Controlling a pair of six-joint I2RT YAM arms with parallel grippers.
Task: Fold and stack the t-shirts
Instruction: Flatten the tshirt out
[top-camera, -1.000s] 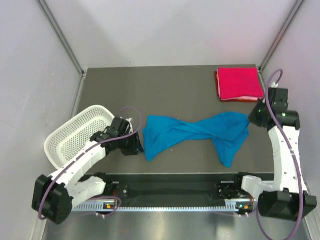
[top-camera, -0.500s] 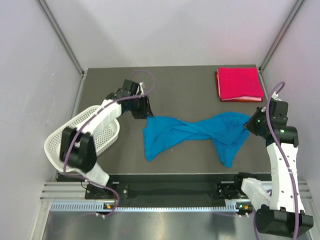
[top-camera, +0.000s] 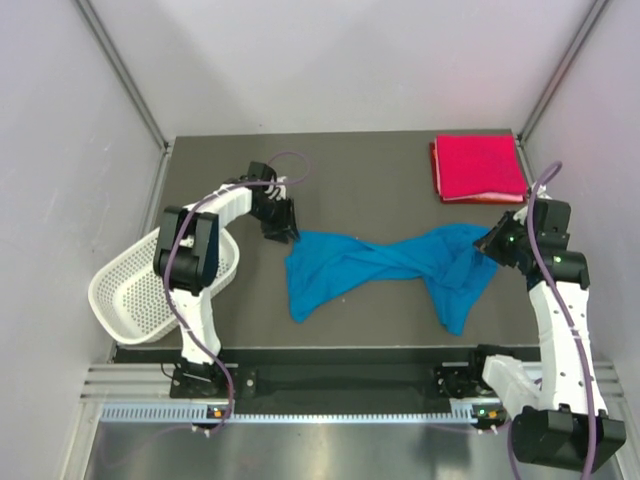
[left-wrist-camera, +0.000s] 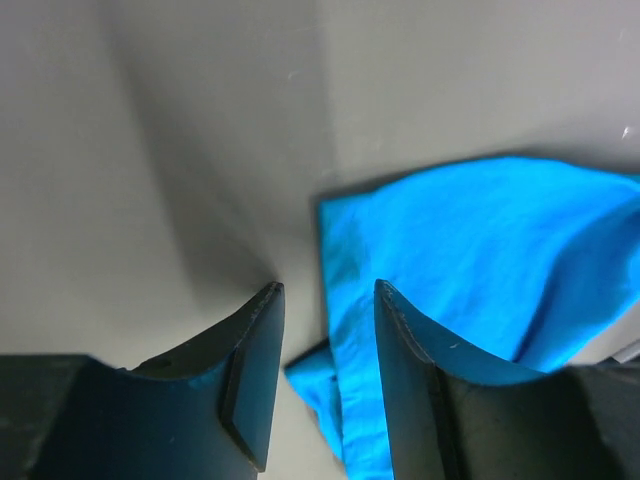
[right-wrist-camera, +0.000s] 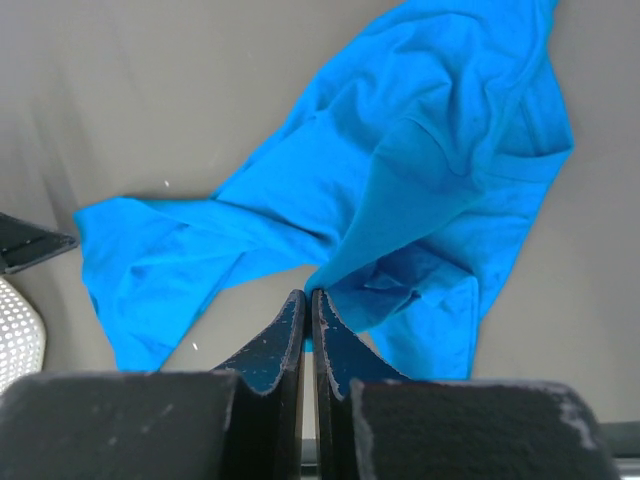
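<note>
Pale walls (top-camera: 330, 60) close in a dark tabletop (top-camera: 370, 170). Across its middle lies the blue shirt (top-camera: 380, 262), unfolded and twisted at the waist, with one end spread toward each arm. The pink shirt (top-camera: 478, 168) sits folded square in the far right corner, apart from the blue one. The left tool (top-camera: 283, 232) hovers over the blue shirt's far left corner, fingers spread and holding nothing. The right tool (top-camera: 495, 243) is pressed together, pinching a fold at the shirt's right end. A basket (top-camera: 135, 290) overhangs the left edge.
</note>
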